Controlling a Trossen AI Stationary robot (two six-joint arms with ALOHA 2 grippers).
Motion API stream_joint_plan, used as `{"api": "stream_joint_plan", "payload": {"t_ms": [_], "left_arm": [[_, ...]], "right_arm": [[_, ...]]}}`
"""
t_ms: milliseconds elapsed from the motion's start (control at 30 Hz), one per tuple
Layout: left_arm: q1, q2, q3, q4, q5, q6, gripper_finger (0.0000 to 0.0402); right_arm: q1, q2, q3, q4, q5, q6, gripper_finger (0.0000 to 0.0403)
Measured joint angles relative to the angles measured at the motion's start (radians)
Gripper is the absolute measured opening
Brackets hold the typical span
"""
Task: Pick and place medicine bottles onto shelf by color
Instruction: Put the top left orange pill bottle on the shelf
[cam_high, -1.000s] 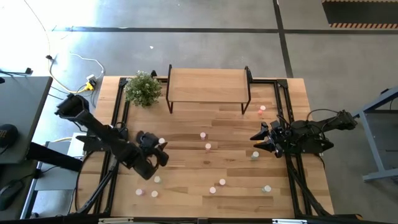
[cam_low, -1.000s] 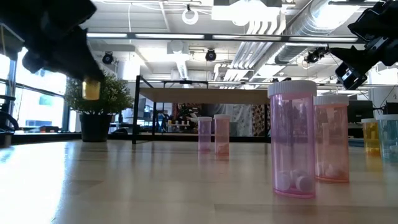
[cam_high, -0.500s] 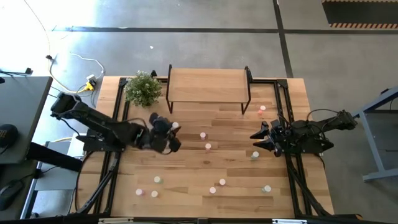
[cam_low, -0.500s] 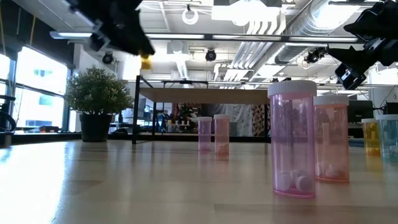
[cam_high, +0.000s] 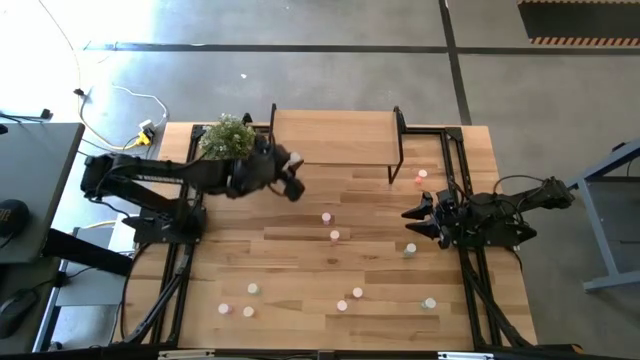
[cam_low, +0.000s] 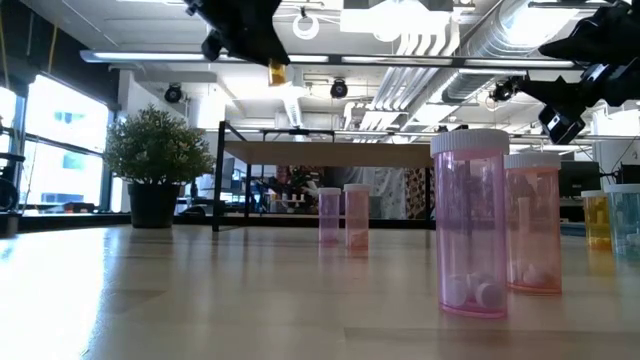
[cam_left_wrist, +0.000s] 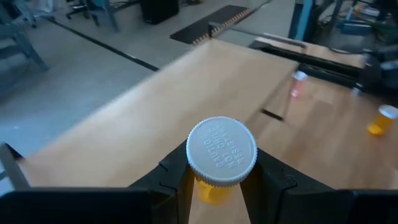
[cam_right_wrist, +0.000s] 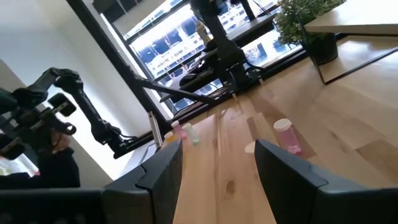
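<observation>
The left gripper is clamped tight on an orange bottle, its two dark fingers pressed against the body just under the white cap, so the bottle is held at a steep tilt. In the high view it hovers at the front left corner of the shelf, beside the potted plant; the low view shows the bottle carried high above the level of the shelf top, which looks like clearance for passing over the black frame before lowering. The shelf's light wood top appears bare, so this is probably an early placement, and a left-end spot would suit starting one colour group there. The right gripper waits well above the right side of the table with its jaws partly apart and nothing between them, over a pale green bottle and near a pinkish-red one by the shelf's right leg. Other bottles stand scattered: two pink ones at mid-table and several more along the front edge, all still to be sorted
</observation>
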Motion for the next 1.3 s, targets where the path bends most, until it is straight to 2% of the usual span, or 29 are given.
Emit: {"api": "stream_joint_plan", "payload": {"t_ms": [167,433,800,1033,1300], "left_arm": [[0.129,0.000,0.038,0.000,0.054,0.052,0.0099],[0.337,0.001,0.053,0.035,0.208,0.081,0.0099],[0.528,0.002,0.088,0.092,0.394,0.164,0.0099],[0.594,0.077,0.204,0.051,0.494,0.203,0.0099],[0.607,0.196,0.315,-0.049,0.509,0.232,0.0099]], "right_arm": [[0.000,0.000,0.000,0.003,0.005,0.008,0.0193],[-0.001,0.000,0.000,0.013,0.100,0.000,0.0193],[-0.002,0.000,0.000,0.024,0.223,-0.004,0.0193],[-0.002,0.000,0.000,0.026,0.274,-0.016,0.0193],[-0.002,0.000,0.000,0.026,0.282,-0.015,0.0193]]}}
